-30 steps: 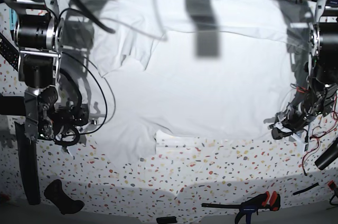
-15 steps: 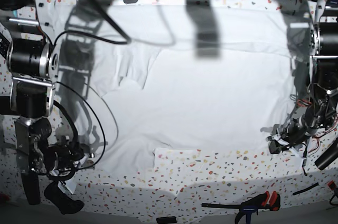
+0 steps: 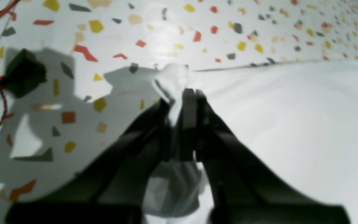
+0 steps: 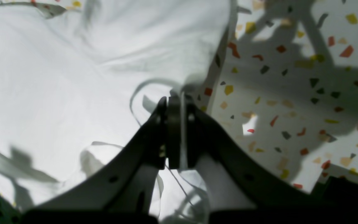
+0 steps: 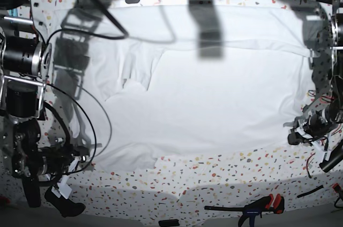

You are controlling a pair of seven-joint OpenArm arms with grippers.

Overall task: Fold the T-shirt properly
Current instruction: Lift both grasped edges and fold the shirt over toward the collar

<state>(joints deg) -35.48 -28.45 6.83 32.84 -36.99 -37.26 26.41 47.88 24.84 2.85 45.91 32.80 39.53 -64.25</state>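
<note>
White terrazzo-speckled tabletop (image 5: 214, 176) carries the T-shirt (image 5: 214, 88), spread wide across its middle and far part, its far edge darkened by shadows and its left side rumpled into folds hard to sort out. At the shirt's near right corner the left gripper (image 3: 182, 93) is clamped on a pinch of cloth. At the near left corner the right gripper (image 4: 176, 99) is likewise closed on the fabric, half lost behind cables in the base view.

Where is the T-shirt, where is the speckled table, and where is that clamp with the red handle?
T-shirt (image 5: 214, 98), base view, the flat middle of the cloth.
Speckled table (image 5: 214, 176), base view, bare top in front of the shirt.
Clamp (image 5: 257, 207), base view, its dark bar beside the red handle.
</note>
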